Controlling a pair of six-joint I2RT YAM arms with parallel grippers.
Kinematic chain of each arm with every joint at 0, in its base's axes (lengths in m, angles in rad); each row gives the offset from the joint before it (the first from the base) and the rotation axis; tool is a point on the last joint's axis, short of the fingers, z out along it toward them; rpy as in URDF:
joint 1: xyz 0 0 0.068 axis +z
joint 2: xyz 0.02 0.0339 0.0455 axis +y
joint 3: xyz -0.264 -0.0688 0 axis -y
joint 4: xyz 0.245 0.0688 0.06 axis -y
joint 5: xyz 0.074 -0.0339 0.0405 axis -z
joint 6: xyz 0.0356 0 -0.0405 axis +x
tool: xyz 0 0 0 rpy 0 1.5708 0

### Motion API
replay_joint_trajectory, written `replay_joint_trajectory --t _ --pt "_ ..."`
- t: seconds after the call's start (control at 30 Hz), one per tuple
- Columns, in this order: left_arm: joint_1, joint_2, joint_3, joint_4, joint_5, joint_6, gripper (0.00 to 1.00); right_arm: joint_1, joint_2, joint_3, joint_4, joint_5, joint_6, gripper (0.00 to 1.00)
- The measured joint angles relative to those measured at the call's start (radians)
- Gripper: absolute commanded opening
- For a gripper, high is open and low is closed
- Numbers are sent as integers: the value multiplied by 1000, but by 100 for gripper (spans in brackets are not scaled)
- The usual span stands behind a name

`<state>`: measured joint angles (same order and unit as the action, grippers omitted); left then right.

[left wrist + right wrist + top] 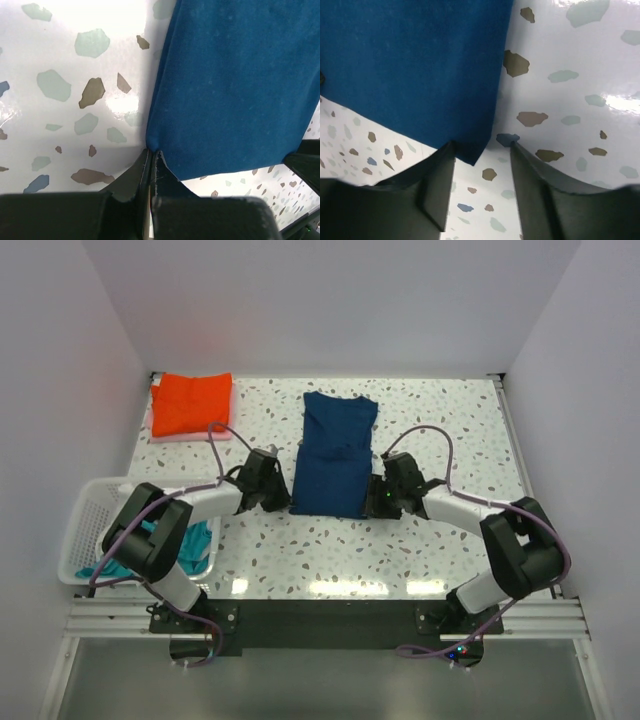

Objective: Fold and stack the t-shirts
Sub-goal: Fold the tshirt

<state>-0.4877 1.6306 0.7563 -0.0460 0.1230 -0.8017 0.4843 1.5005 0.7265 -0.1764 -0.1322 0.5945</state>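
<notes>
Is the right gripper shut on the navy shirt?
No: in the right wrist view the right gripper stands open, with a corner of the navy shirt lying in the gap between its jaws.

The desk (450, 440) is white with small coloured speckles. A folded navy tee (333, 455) lies flat in its middle. At the far left corner a pink tee (175, 438) lies under an orange tee (192, 402). A white basket (85, 530) stands at the left edge.

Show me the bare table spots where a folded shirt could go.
Free: table right of the navy t-shirt; the gap between it and the orange-red t-shirt. Crowded: the white basket side and the navy t-shirt's near corners.
</notes>
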Motion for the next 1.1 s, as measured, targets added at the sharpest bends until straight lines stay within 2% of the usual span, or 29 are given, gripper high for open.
replay_joint_trajectory --t 0.1,0.23,0.33,0.43,0.57,0.87,1.1 --pt "0 -6 -8 2 -2 -3 0 0 29 5 25 -12 -2 43" --pt "0 -10 -15 10 -2 -8 0 -1 49 9 55 -44 0 40" --pt "-1 -14 -22 15 -1 -11 0 0 51 -1 71 -64 6 30" --pt "-8 -27 -38 21 -3 -18 0 2 51 -22 89 -82 18 13" --pt "-27 -52 -69 32 -9 -24 0 5 42 -51 111 -101 39 1" --pt "-129 -212 -212 16 -66 -70 0 37 -86 -179 102 -156 61 0" --pt "-243 -445 -362 -86 -81 -165 0 91 -307 -280 -34 -179 82 0"
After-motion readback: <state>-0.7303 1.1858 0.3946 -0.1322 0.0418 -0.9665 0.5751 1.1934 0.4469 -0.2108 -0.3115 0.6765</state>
